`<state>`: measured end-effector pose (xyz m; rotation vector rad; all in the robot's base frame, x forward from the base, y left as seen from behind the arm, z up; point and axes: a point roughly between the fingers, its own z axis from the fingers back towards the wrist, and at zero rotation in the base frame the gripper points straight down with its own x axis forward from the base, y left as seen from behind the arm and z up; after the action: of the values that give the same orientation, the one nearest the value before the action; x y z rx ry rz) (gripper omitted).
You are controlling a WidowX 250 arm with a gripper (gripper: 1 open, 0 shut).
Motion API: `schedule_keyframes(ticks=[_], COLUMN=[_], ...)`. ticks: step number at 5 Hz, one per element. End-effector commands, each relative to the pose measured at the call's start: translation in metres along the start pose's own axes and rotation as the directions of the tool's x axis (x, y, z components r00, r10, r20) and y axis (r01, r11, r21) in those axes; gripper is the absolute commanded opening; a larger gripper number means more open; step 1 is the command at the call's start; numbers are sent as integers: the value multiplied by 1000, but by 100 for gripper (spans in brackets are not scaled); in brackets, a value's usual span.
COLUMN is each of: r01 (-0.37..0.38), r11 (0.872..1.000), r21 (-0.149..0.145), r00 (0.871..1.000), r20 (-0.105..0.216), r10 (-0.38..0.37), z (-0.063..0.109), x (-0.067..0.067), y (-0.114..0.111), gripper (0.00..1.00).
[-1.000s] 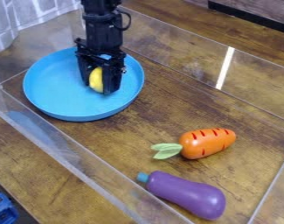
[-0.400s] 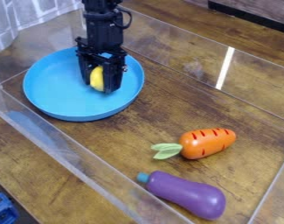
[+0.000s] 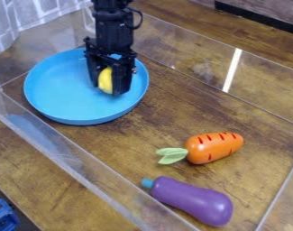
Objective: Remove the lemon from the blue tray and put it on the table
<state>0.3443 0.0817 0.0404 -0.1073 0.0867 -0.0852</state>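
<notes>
The lemon is being held between the black fingers of the claw, which is being kept clamped around its sides, over the part of the blue tray nearer the arm. Whether the fruit is being lifted off the dish or is being left to rest on it cannot be told. Judging by its smooth, toy-like skin, a light, fairly stiff and slightly slippery thing is being handled, one unlikely to be harmed by a firm squeeze but liable to be shot out if pinched near a tapering end. The best hold is being offered by the fullest part of the body, with the fingers set on opposite sides. The raised rim is having to be cleared on the way out, so a lift before any sideways travel is being called for. Open room is being offered on the bare worktop between the tray and the carrot, with the eggplant lying farther off. The clear wall is running close beside the tray, so a path away from it is being favoured, and a low release is being advised against rolling.
</notes>
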Motion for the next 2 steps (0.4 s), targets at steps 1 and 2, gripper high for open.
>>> schedule_keyframes(ticks=[1, 2], r01=[34, 43], r11=[999, 998], r21=[41, 40], r00=[993, 992], r20=[112, 115], r10=[-39, -47], z=[43, 46], x=[13, 15], y=[-10, -15], gripper=[0, 0])
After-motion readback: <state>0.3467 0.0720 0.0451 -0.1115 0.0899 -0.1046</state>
